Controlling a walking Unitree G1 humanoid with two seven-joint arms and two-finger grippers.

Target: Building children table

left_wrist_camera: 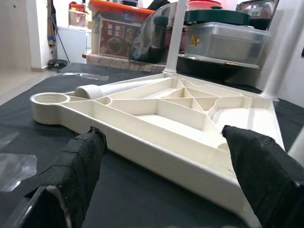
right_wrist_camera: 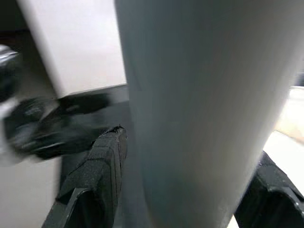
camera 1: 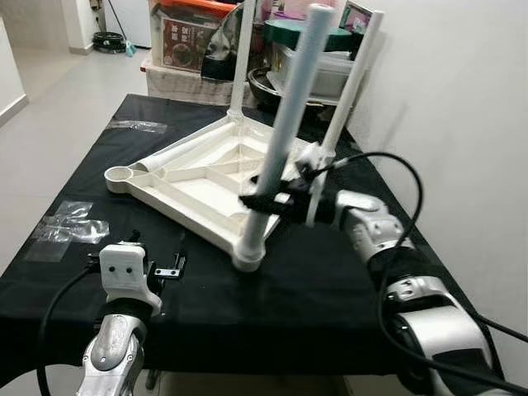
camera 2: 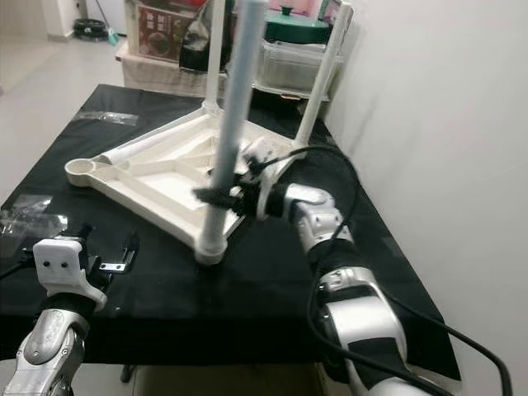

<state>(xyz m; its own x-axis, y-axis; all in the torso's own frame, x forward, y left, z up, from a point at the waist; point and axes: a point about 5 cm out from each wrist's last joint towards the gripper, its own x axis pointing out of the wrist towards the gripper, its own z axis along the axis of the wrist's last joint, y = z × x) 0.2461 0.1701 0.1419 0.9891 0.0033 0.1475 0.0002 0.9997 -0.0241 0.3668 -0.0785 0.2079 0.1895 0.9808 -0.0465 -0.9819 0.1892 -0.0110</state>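
The right gripper [camera 1: 266,200] was clenched around the near white plastic tube leg [camera 1: 285,132], its two black fingers [right_wrist_camera: 97,171] lying on either side of the tube a little above its base. That leg stood upright, slightly tilted, in the near corner socket of the white ribbed plastic tabletop [camera 1: 194,186], which lay upside down on the table [camera 1: 91,165] draped in black cloth. The silver right arm reached in from the near right, with a black cable looping over it.

Two more white legs stood in the tabletop's far corners: the far left leg [camera 1: 240,58] and the far right leg [camera 1: 353,82]. The left corner socket [camera 1: 122,176] held no upright leg; a fourth white tube with a threaded end [left_wrist_camera: 102,90] lay on its side on the tabletop, just beside that socket.

The left gripper [camera 1: 157,262] hung released, its padded black fingers [left_wrist_camera: 78,166] spread wide and touching nothing. It hovered over the near left part of the table, pointing at the tabletop's near left edge, which lay just beyond its fingertips.

A crumpled piece of clear plastic wrap [camera 1: 70,223] lay on the cloth at the left, well apart from the tabletop. Beyond the far end of the table stood clear storage boxes [left_wrist_camera: 223,42], one with a dark green lid.
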